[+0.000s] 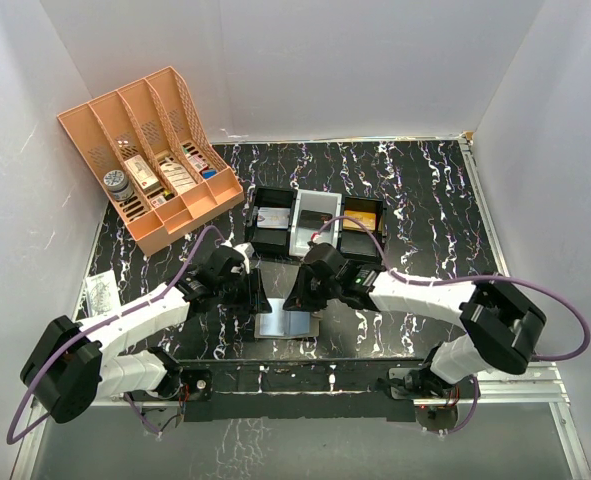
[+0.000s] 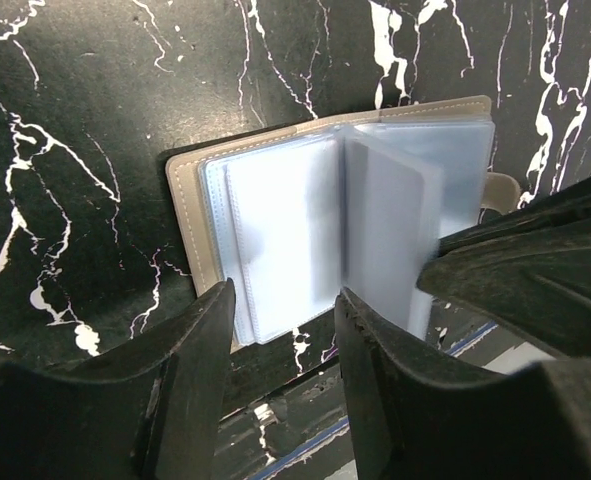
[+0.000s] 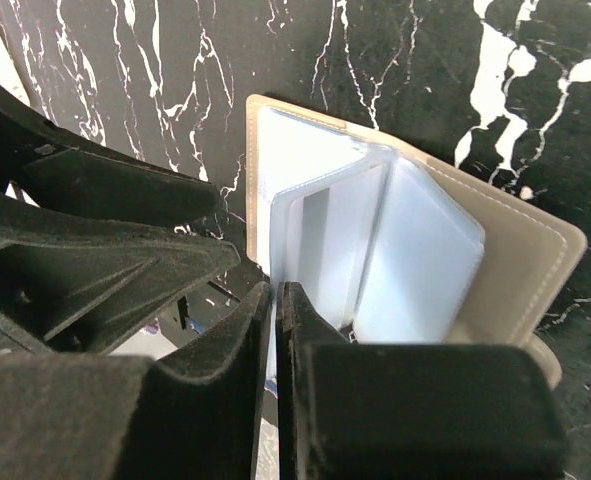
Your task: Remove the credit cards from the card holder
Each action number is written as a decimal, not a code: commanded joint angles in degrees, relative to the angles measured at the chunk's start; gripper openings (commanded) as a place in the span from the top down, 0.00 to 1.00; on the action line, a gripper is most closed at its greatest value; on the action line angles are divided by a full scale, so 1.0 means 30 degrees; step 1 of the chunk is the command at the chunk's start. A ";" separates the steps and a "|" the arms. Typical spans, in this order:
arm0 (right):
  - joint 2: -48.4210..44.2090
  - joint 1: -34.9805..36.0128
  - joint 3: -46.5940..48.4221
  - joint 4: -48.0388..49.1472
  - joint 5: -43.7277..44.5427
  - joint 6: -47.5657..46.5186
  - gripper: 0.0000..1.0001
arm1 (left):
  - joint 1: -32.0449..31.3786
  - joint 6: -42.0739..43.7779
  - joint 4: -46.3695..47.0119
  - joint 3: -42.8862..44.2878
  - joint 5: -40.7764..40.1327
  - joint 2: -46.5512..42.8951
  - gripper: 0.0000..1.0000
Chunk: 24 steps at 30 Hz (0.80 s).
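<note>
The card holder (image 1: 285, 325) lies open at the table's near edge, grey-brown cover down, pale blue sleeves fanned up (image 2: 275, 240) (image 3: 415, 250). My right gripper (image 1: 300, 296) (image 3: 275, 290) is shut on the near edge of one upright sleeve. Whether a card is in that sleeve I cannot tell. My left gripper (image 1: 253, 296) (image 2: 285, 295) stands open just above the holder's left pages. In the black tray, an orange credit card (image 1: 360, 222) lies in the right compartment and a pale grey card (image 1: 271, 218) in the left one.
The black three-compartment tray (image 1: 296, 215) sits just behind the two grippers. An orange lattice organiser (image 1: 150, 150) with small items stands at the back left. A paper slip (image 1: 100, 290) lies at the left edge. White walls enclose the table.
</note>
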 commanded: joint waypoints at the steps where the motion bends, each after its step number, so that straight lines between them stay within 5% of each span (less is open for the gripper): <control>1: 0.0730 -0.0072 0.0753 0.1616 -0.1085 -0.0264 0.93 | -0.0054 0.0128 0.0533 0.0219 0.0852 0.0003 0.56; 21: 0.1484 -0.0042 0.1806 -0.0557 0.0200 -0.1121 0.88 | -0.0059 0.0248 0.1596 0.0024 0.2178 0.1037 0.54; 24: 0.1304 -0.0045 0.1889 -0.0592 0.0208 -0.1168 0.81 | -0.0059 0.0324 0.1423 0.0117 0.2066 0.0983 0.54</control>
